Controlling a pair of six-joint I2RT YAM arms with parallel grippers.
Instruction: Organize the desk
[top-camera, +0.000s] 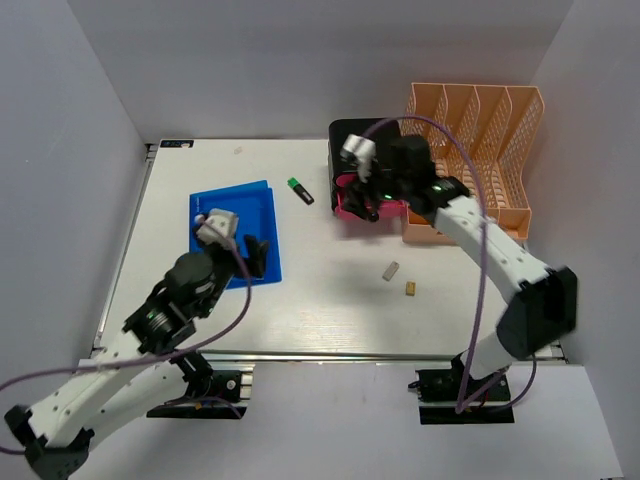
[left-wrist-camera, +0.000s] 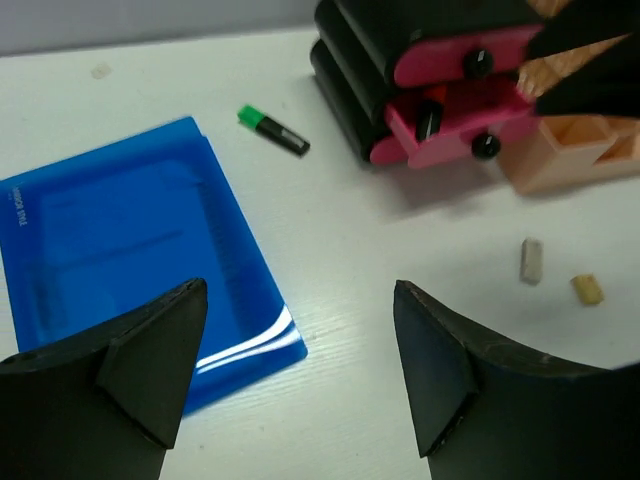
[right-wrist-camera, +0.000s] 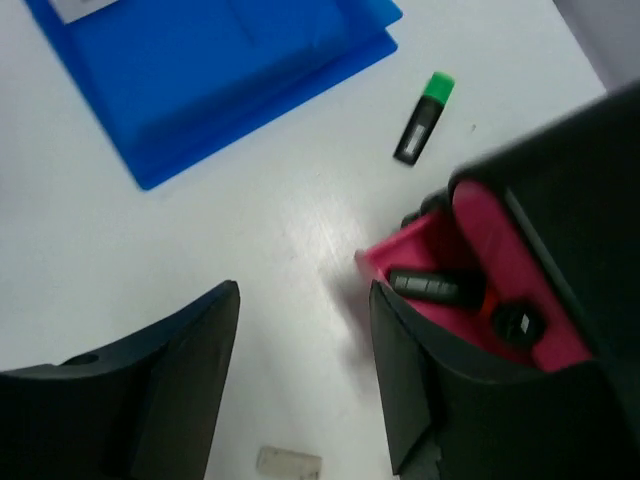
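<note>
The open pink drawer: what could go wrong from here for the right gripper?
The right gripper hangs open close to the open pink drawer; a finger could catch its rim and drag the black drawer unit. The green highlighter lies loose on the desk nearby and might roll away if it is bumped.

Shows no text clear enough to read. Carries small white lettering (left-wrist-camera: 22, 215) along the left edge of the blue folder (left-wrist-camera: 120, 260) in the left wrist view, too blurred to make out. Includes a pale label (right-wrist-camera: 85, 8) on that folder in the right wrist view, cut off by the frame. Bears a tiny dark marking (top-camera: 175, 144) at the desk's (top-camera: 330, 290) far left corner, illegible.
</note>
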